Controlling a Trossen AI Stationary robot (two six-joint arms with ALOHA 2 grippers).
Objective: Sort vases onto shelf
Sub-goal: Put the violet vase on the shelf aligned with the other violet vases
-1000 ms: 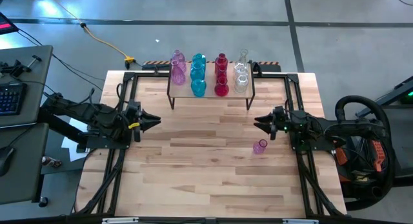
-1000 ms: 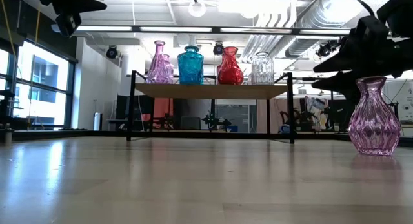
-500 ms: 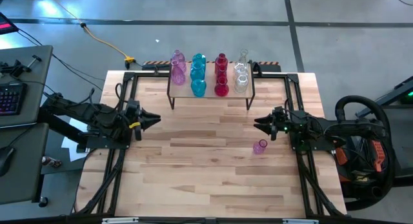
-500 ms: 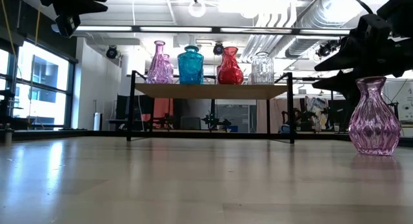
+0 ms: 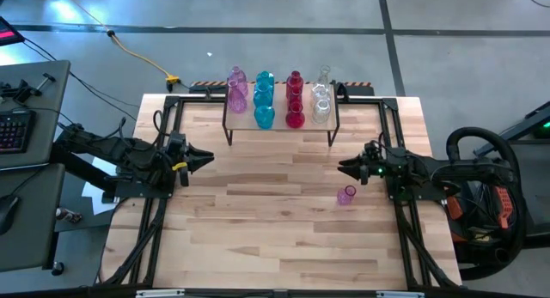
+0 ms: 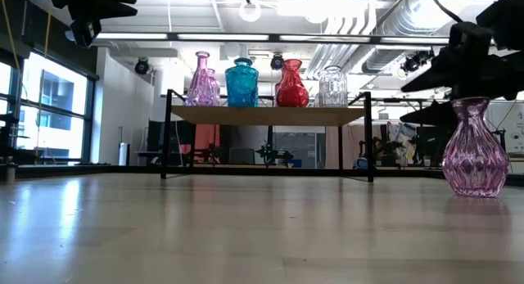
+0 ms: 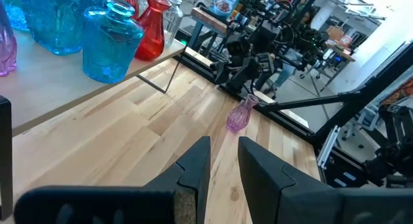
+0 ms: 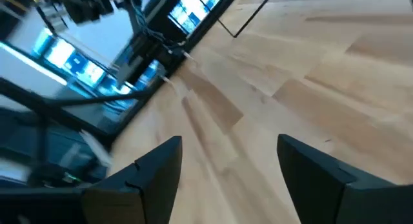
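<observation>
Looking at the bench from above, we're nearly done with this one. The shelf at the far edge already carries pretty much the whole set: pink vases, teal vases, red vases and clear vases, lined up by colour in short rows (we can't count every one, they overlap).

What's left, as far as we can see, is a single small pink vase standing upright on the bare bench on the right side, well apart from the shelf.

Our right gripper hangs just beside and above that vase, not touching it, fingers spread wide and holding nothing. Our left gripper waits over the left side of the bench, fingers only narrowly apart, also empty.

So we reckon it's one grab and one placement, probably next to the other pink ones.
</observation>
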